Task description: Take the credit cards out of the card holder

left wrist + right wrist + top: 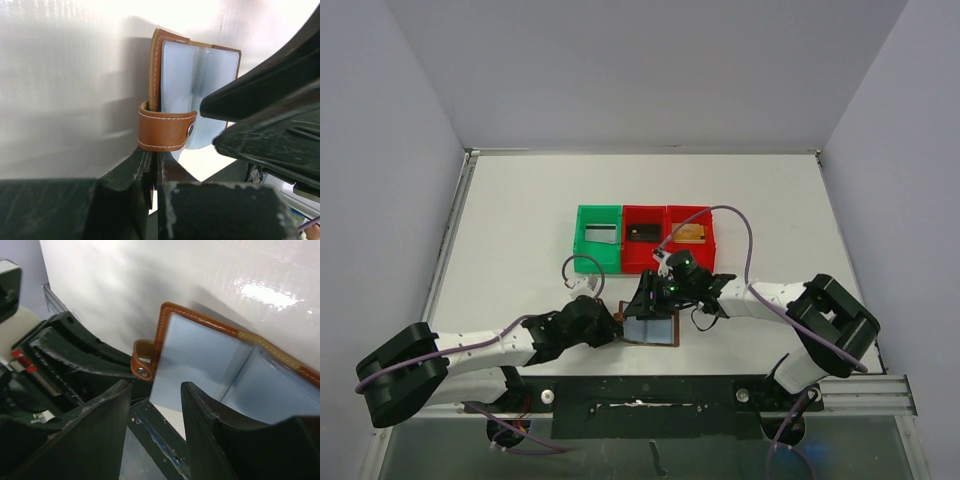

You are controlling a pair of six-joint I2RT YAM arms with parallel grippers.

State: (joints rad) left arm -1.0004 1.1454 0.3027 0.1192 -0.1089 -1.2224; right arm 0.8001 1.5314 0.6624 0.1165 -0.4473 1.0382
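The card holder [651,329] lies open near the table's front edge, brown leather with pale blue inner panels [200,352]. My left gripper [617,326] is shut on its brown snap strap [167,131], the fingertips [148,161] pressed together just under the loop. My right gripper [657,290] hovers over the open holder. In the right wrist view its gripper [152,392] is open, and the near corner of the left blue panel shows in the gap, untouched. The credit cards are hidden; only the blue panels show.
One green bin [581,240] and two red bins [666,252] stand in a row behind the holder, each with a small item inside. The right arm's black fingers [260,100] crowd the right side of the left wrist view. The metal front rail [720,385] is close.
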